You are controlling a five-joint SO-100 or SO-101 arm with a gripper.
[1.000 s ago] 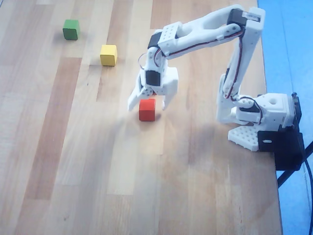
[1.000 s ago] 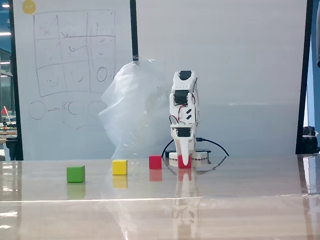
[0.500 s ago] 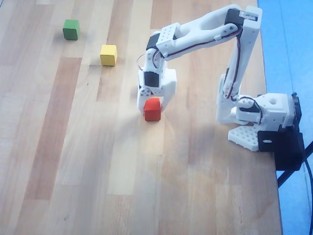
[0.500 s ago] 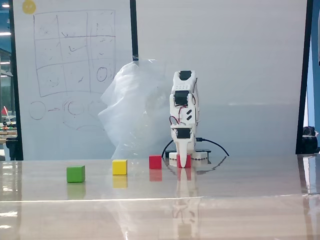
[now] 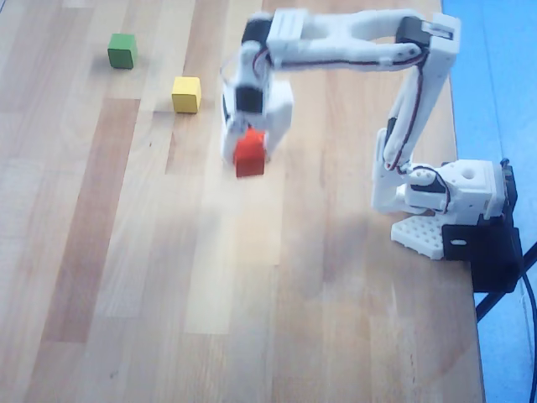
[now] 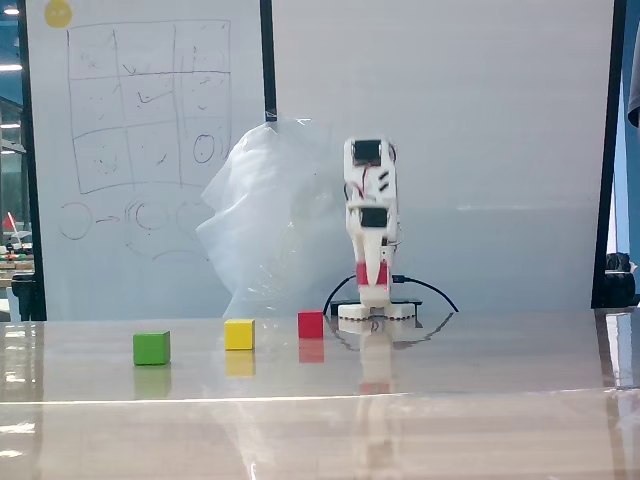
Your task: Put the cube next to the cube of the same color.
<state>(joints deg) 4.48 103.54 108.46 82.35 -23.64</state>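
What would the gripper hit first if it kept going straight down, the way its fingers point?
Probably bare wooden table. The gripper points down, shut on the lifted red cube, with nothing visible beneath. The other red cube sits left of it in the fixed view; depth is unclear.

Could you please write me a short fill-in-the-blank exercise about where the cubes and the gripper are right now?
1. The gripper is shut on a ____ cube.
2. In the fixed view, that held cube hangs ____ the table instead of resting on it.
3. In the fixed view, the cube standing between the green cube and the other red cube is ____.
4. In the overhead view, the cube farthest left is ____.

Missing words: red; above; yellow; green
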